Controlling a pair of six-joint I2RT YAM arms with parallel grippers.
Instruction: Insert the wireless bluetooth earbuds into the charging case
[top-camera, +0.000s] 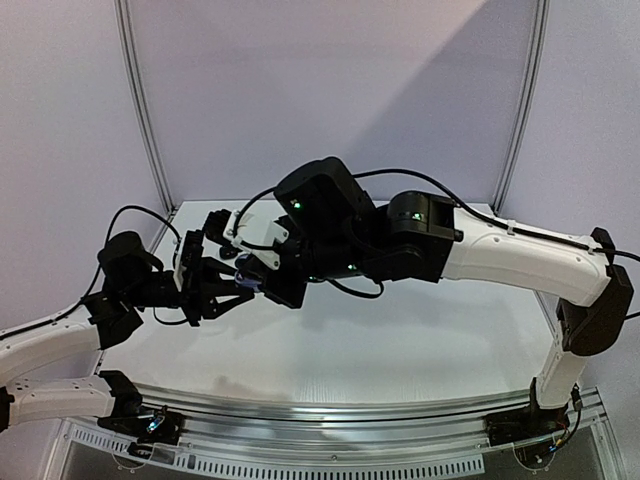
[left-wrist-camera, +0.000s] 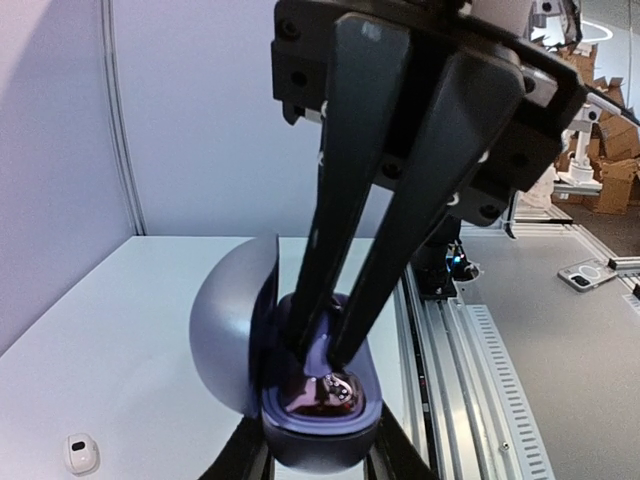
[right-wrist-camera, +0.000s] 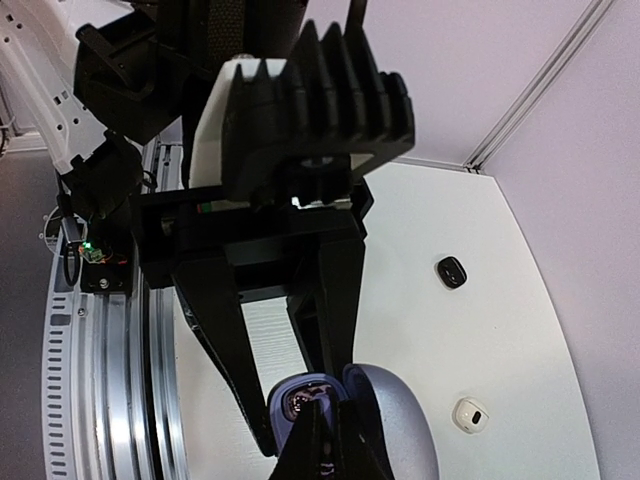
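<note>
A lilac-grey charging case (left-wrist-camera: 320, 440) hangs above the table with its lid (left-wrist-camera: 225, 335) swung open to the left. My left gripper (left-wrist-camera: 315, 458) is shut on its base from both sides. A shiny dark earbud (left-wrist-camera: 332, 392) sits in a well of the case. My right gripper (left-wrist-camera: 326, 352) reaches down into the open case just behind that earbud, fingers shut, and I see nothing between them. In the right wrist view the right gripper (right-wrist-camera: 325, 428) meets the case (right-wrist-camera: 395, 420) at the bottom edge. From above, both grippers meet at the case (top-camera: 252, 283).
Loose on the white table (top-camera: 400, 340) lie a black earbud (right-wrist-camera: 452, 271) and a white earbud (right-wrist-camera: 470, 414). A white earbud (left-wrist-camera: 81, 453) also shows in the left wrist view. An aluminium rail (left-wrist-camera: 450, 350) runs along the table's near edge.
</note>
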